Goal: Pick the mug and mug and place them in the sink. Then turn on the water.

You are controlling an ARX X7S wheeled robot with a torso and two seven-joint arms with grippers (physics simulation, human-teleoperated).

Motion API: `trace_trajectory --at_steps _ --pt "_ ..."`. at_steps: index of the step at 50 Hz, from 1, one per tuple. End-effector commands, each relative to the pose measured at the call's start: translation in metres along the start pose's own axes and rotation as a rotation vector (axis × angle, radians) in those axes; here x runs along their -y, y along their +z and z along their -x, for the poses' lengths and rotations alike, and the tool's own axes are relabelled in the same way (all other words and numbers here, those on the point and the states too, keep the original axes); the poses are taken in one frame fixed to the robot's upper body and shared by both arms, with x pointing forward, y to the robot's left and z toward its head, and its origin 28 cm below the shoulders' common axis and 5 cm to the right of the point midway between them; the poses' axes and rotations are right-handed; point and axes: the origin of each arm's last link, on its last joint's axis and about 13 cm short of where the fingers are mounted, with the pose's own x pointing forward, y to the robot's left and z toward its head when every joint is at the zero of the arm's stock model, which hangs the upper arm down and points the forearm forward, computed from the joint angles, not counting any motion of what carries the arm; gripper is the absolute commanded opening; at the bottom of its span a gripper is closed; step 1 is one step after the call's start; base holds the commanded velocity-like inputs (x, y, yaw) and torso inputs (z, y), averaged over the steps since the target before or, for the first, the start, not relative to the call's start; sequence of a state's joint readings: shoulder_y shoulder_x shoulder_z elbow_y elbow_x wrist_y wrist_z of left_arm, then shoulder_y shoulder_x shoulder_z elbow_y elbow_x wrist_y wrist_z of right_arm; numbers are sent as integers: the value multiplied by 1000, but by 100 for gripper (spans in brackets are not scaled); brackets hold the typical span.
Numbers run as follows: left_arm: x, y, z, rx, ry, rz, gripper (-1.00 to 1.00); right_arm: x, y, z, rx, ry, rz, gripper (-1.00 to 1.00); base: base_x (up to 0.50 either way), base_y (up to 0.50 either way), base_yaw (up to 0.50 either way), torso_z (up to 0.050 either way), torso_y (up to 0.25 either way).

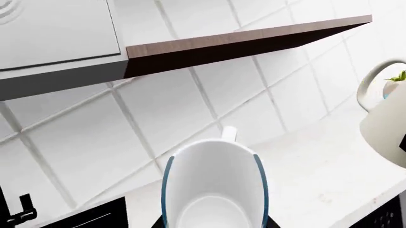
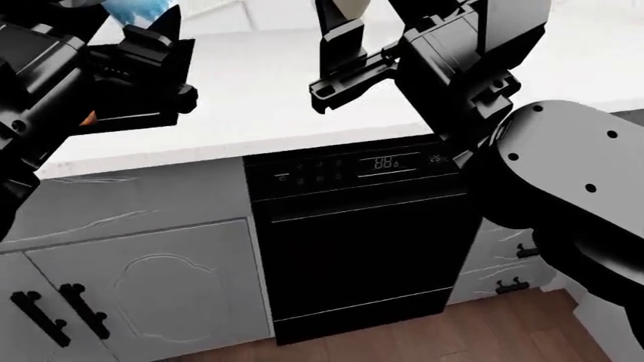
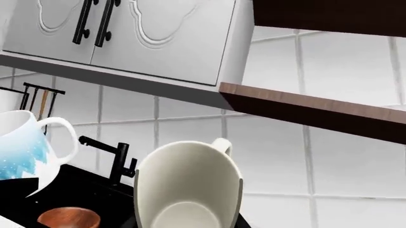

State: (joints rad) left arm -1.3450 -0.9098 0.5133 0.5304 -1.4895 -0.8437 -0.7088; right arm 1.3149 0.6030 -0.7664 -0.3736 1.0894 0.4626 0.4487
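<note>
Your arms are up over the white counter [image 2: 302,98], and its bare top between the two grippers gives you room to pass. At twelve o'clock the tiled wall [image 1: 209,90] shuts off any reach beyond. Up high, the wooden shelf [image 3: 317,111] juts out and the upper cabinets [image 3: 146,33] hang beside it, so headroom is capped. In the right wrist view the black tap [image 3: 117,159] stands upright on the rim of the sink [image 3: 76,192], right between the two mugs. A wooden bowl [image 3: 68,217] lies in the basin. Down at six o'clock the dishwasher [image 2: 357,234] front is flush.
</note>
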Motion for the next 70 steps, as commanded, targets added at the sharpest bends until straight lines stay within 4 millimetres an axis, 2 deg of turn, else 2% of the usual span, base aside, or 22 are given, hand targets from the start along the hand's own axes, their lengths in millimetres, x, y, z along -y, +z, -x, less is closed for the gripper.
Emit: trace_trajectory --at_steps 1,39,44,70 --pt "-1 2 0 10 11 7 -100 2 3 0 19 -10 23 -100 -19 -96 500 0 0" --pt "-1 1 0 9 11 7 -100 1 3 0 24 5 -15 -100 -7 -94 500 0 0" --pt "-1 0 0 7 8 10 -100 0 2 3 20 31 41 -100 -165 -7 0 0 0" --pt "-4 1 0 8 9 5 -100 5 0 9 7 3 17 -100 -499 -23 0 0 1"
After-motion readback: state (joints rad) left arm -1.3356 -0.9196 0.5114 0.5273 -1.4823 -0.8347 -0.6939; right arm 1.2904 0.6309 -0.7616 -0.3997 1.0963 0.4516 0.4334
